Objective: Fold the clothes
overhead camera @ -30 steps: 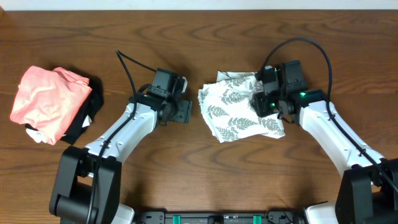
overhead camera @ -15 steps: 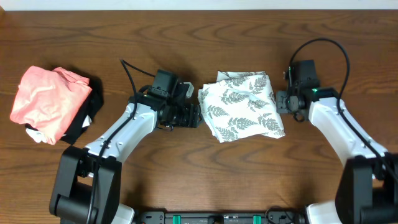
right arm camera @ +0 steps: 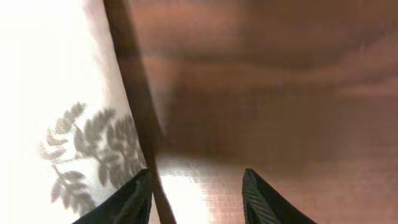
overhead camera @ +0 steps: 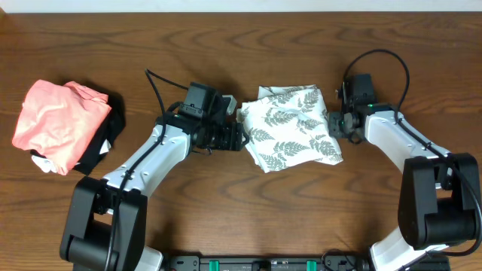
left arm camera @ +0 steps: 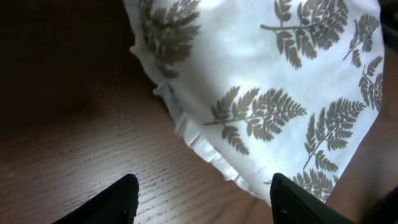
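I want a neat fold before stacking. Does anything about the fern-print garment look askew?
Yes. The fern-print garment lies as a skewed bundle: its edges run slanted, the top is rumpled, and one corner juts out toward the near side.

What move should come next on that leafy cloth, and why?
Probably move the right gripper over the fern-print garment to pinch its top: its jaws stand open short of it, with the left gripper open at the opposite edge.
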You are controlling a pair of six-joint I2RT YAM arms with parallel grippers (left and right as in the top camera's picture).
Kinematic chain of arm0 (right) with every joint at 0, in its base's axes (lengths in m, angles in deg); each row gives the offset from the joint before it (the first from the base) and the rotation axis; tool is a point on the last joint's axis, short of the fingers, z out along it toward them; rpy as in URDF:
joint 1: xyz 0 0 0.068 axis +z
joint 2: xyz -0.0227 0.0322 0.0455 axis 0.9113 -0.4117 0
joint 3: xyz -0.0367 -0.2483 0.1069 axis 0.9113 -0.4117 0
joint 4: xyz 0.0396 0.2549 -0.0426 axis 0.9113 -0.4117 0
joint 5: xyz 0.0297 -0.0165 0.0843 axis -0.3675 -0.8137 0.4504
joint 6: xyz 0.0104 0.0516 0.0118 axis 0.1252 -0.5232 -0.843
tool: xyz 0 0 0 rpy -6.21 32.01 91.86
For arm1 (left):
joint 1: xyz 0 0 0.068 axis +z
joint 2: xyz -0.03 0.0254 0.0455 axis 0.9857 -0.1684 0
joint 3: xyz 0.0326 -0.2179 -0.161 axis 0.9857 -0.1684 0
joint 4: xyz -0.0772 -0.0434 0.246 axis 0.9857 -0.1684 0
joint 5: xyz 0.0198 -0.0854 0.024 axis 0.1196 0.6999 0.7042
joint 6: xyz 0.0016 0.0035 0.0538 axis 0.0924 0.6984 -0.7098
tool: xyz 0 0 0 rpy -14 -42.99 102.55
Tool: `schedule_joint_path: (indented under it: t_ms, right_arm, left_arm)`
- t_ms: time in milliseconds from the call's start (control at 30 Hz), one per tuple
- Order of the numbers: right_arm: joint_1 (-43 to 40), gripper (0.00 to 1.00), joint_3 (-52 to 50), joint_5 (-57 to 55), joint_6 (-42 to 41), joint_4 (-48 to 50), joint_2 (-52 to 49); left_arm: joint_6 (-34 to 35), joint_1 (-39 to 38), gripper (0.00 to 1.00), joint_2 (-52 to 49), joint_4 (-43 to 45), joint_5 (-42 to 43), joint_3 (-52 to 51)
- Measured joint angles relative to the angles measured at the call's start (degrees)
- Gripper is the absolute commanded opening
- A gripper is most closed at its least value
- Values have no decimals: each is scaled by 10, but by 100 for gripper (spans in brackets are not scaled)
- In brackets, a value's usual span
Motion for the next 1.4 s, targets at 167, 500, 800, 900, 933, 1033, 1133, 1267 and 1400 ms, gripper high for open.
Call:
schedule_joint_path:
  t_ms: [167, 500, 800, 900, 933, 1033, 1133, 1267, 1400]
  right_arm:
    - [0, 47, 0, 8, 6, 71, 0]
    - [16, 47, 76, 103, 23, 140, 1]
    - [83, 54, 92, 176, 90, 147, 2]
    - [101, 54, 92, 182, 110, 153, -10]
    - [105, 53, 92, 184, 114, 156, -18]
    - [113, 53, 92, 187, 122, 163, -48]
    - [114, 53, 92, 188, 127, 175, -79]
    - [114, 52, 92, 194, 129, 196, -109]
    - [115, 51, 92, 212, 129, 191, -135]
  left_arm:
    - [3, 0, 68, 0, 2, 0, 0]
    - [4, 0, 68, 0, 10, -27, 0]
    - [4, 0, 68, 0, 54, -37, 0]
    - [4, 3, 68, 0, 59, -37, 0]
    - [4, 6, 68, 0, 59, -37, 0]
    - [4, 23, 68, 1, 59, -37, 0]
    - [4, 45, 68, 5, 59, -37, 0]
    - [4, 68, 68, 12, 60, -38, 0]
    - [4, 73, 68, 12, 60, -37, 0]
